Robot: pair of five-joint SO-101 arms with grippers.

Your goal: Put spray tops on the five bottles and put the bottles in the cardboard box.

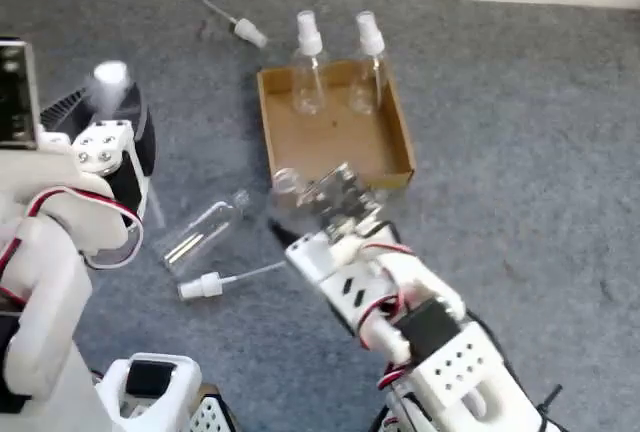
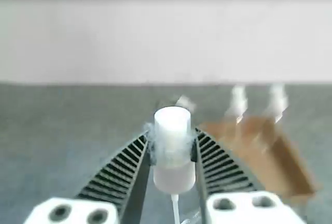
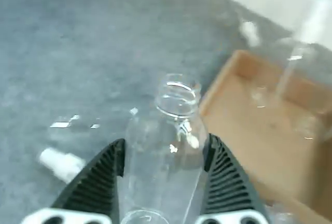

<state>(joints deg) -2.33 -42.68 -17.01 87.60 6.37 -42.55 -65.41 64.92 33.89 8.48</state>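
- High view — two capped bottles (image 1: 308, 87) stand in the cardboard box (image 1: 402, 132); an uncapped bottle (image 1: 205, 227) lies on the surface (image 1: 520, 152).
- Left wrist view — left tool (image 2: 172, 137) clamped on a spray top (image 2: 174, 169), likely light and rigid.
- Right wrist view — right tool (image 3: 166, 142) grips the clear bottle (image 3: 175, 111) mid-body beside the box; probably thin and slippery.

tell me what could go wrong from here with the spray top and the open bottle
1. The spray top in the left claw trails a thin tube that could miss the narrow neck of the bottle in the right claw.
2. That bottle sits close to the cardboard box wall and might bump it.
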